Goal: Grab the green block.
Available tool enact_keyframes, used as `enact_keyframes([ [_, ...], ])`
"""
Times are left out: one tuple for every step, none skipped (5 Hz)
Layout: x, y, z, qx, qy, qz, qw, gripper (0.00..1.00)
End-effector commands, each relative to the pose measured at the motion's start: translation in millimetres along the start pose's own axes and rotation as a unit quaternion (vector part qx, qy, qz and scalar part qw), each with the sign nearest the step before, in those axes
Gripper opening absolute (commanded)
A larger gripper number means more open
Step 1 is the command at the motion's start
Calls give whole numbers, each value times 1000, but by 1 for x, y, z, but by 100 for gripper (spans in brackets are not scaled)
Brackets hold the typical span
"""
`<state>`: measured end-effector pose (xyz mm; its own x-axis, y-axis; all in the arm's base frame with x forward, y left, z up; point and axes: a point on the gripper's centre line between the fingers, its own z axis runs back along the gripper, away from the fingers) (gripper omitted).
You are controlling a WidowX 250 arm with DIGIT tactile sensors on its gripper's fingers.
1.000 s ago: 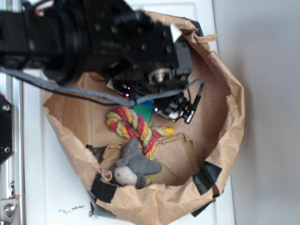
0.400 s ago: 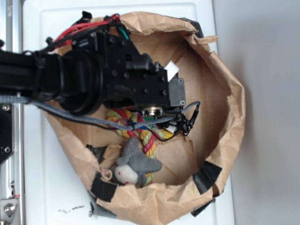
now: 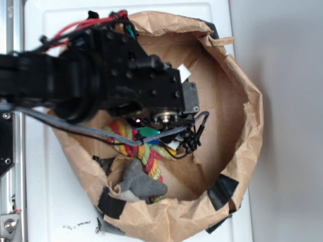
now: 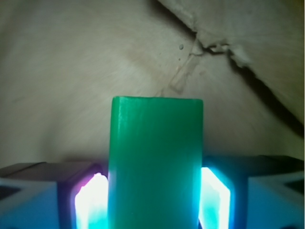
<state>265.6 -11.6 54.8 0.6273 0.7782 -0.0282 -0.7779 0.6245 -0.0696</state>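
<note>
- The brown paper bag (image 3: 242, 101) fills most of the exterior view, its torn rim taped with black patches at the lower edge; it has not shifted over the last second.
- The black arm (image 3: 101, 80) reaches in from the left of the frame and covers the upper-left half of the bag's floor. A second ago it sat higher in the frame, and it has since come down over the toys.
- The grey plush toy (image 3: 141, 182) at the lower centre has turned: its pale face, plain a moment ago, is now hidden.
- The rope toy (image 3: 123, 137) has slid toward the left and lies partly under the arm, so the arm's descent seems to have nudged both toys.
- The gripper (image 4: 153, 200) is clenched on the green block (image 4: 156, 162): in the wrist view the lit fingers (image 4: 90, 200) press both long sides, and the block stands up the middle of the frame against the bag's floor.
- In the exterior view only a sliver of green shows at centre, just under the wrist and beside the rope.
- A second ago the block lay mostly hidden there; judged from this, the grab looks made, and lifting clear without snagging the rope is what remains.
</note>
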Motion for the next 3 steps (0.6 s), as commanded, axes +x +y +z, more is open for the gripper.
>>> enact_keyframes([
  [12, -3, 77, -46, -5, -22, 999, 0],
  [5, 0, 94, -58, -44, -42, 996, 0],
  [0, 4, 101, -75, -67, -68, 993, 0],
])
